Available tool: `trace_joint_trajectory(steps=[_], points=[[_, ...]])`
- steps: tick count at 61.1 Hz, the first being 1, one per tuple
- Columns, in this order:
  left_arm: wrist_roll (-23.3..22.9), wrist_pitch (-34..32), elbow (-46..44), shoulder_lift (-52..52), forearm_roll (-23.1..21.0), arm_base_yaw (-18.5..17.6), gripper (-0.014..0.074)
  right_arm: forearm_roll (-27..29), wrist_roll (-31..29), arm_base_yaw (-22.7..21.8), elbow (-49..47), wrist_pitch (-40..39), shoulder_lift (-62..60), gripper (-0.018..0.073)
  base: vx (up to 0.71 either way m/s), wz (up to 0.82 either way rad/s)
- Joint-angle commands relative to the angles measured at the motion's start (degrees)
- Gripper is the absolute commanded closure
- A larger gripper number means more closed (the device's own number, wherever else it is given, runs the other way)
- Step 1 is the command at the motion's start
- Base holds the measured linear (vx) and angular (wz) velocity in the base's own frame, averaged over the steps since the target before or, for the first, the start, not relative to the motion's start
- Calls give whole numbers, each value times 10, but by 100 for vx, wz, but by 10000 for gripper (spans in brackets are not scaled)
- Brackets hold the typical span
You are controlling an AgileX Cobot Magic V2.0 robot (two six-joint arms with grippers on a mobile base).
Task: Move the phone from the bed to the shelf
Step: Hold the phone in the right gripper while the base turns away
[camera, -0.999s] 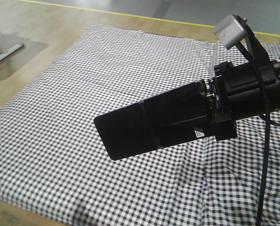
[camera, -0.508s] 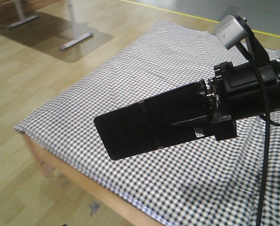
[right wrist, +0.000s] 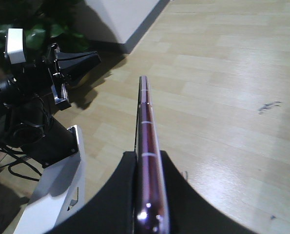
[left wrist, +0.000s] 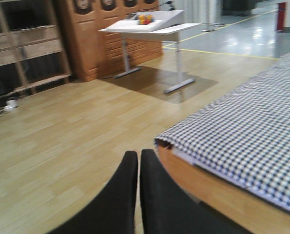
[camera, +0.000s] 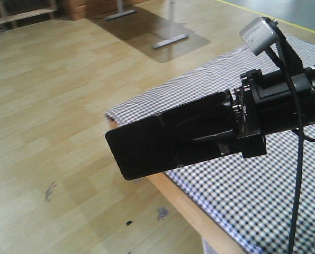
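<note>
- Between the fingers of the right gripper (right wrist: 145,155): the phone (right wrist: 145,112), clamped flat on both faces at one end. It sits edge-on in the wrist view, and most of its length pokes out past the tips w/ no support.
- Handling, as I judge it: slim, stiff and light, but the glass faces are slick & fragile. The long overhang gives leverage, so a knock at the free end could twist it in the pads. Hold looks right, on the broad faces and not on the thin pinkish edge. Wouldn't re-grip mid-air.
- Left gripper (left wrist: 137,168): fingers pressed together w/ only a hairline gap, nothing in them.
- Just beyond: corner of the bed (left wrist: 242,122), gingham sheet over a wood frame. In the front view the phone is in the air, clear of the sheet, free end over bare floor (camera: 56,106).
- Farther: white desk (left wrist: 149,27) & brown cabinet (left wrist: 93,44).
- Far left at the back: shelf (left wrist: 23,48), blurred, well apart from the phone. Looks like mid-carry, placing not yet done. Should go down flat & gently, not dropped.
</note>
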Motion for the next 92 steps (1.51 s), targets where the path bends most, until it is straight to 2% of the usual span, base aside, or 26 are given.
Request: trace_joint_trajectory(steps=[1, 55, 92], points=[[-2, -40, -15, -2, -3, -1, 596, 49, -2, 0, -14, 33, -17, 561, -16, 63], [-2, -40, -15, -2, -3, -1, 596, 48, -2, 0, -14, 33, -17, 561, -16, 61], [-2, -40, -15, -2, -3, -1, 596, 50, -2, 0, -14, 33, -20, 561, 0, 10]])
